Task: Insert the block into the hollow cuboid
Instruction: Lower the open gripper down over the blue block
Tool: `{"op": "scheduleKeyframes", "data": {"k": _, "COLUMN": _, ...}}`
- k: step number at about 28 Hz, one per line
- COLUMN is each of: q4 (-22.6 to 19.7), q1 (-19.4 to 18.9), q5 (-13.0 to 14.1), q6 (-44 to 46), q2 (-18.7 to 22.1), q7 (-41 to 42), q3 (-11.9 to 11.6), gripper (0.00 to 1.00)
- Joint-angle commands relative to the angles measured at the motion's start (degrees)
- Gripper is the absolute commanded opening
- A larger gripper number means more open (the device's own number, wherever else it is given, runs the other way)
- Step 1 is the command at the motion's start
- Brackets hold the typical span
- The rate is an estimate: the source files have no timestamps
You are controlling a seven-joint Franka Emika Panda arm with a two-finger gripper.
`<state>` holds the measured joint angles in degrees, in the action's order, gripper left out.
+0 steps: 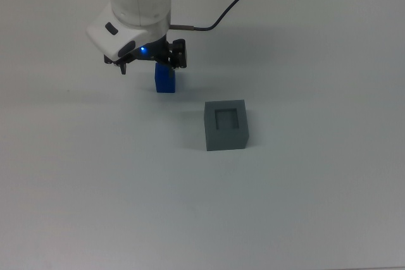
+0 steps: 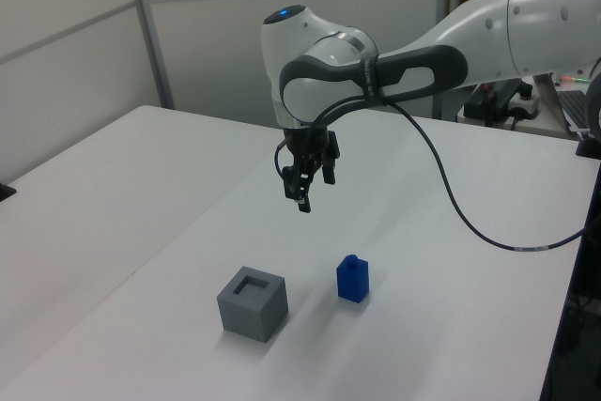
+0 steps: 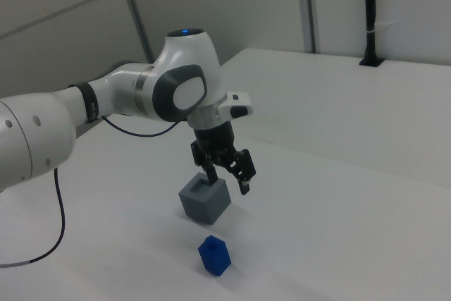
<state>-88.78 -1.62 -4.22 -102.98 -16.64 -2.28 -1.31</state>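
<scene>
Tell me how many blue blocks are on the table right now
1. The blue block stands upright on the white table, below the raised end effector and apart from the grey hollow cuboid, on the left view's right of it. No others show.

Gripper (image 1: 166,61) hovering over upper end of blue block (image 1: 165,81); block standing on white table (image 1: 304,207). Grey hollow cuboid (image 1: 226,124) sitting apart toward the top view's lower right, recess facing up.

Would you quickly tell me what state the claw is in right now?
Claw: open, holding nothing, up in the air above the blue block.
</scene>
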Motion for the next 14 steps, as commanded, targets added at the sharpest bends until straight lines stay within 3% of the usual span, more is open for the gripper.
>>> {"op": "scheduleKeyframes", "data": {"k": 1, "q4": -2.3, "q1": -0.1, "q5": 0.1, "q6": 1.2, "q2": 4.6, "q7": 1.8, "q3": -0.2, "gripper": 1.0}}
{"op": "scheduleKeyframes", "data": {"k": 8, "q4": -7.4, "q1": -0.6, "q5": 0.2, "q6": 0.0, "q2": 8.6, "q7": 2.1, "q3": 0.0, "gripper": 1.0}}
{"op": "scheduleKeyframes", "data": {"k": 14, "q4": -17.6, "q1": -1.0, "q5": 0.3, "q6": -9.3, "q2": 13.6, "q7": 2.2, "q3": 0.1, "gripper": 1.0}}
